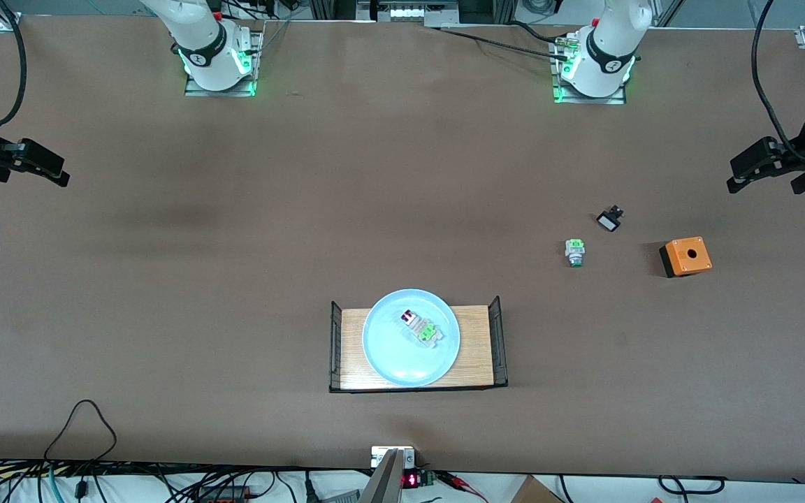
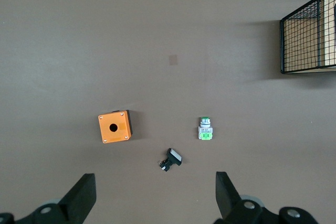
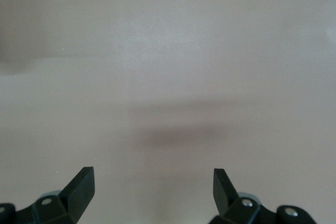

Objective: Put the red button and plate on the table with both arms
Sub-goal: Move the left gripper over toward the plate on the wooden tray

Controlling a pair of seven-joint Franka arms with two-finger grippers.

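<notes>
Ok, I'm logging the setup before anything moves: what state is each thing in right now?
Plate: on the wooden tray, not yet on the table.
Red button: lying in the plate.
Green button: lying on the table beside the orange box.
Left end effector: open, over the table, holding nothing.
Right end effector: open, over bare table, holding nothing.
</notes>
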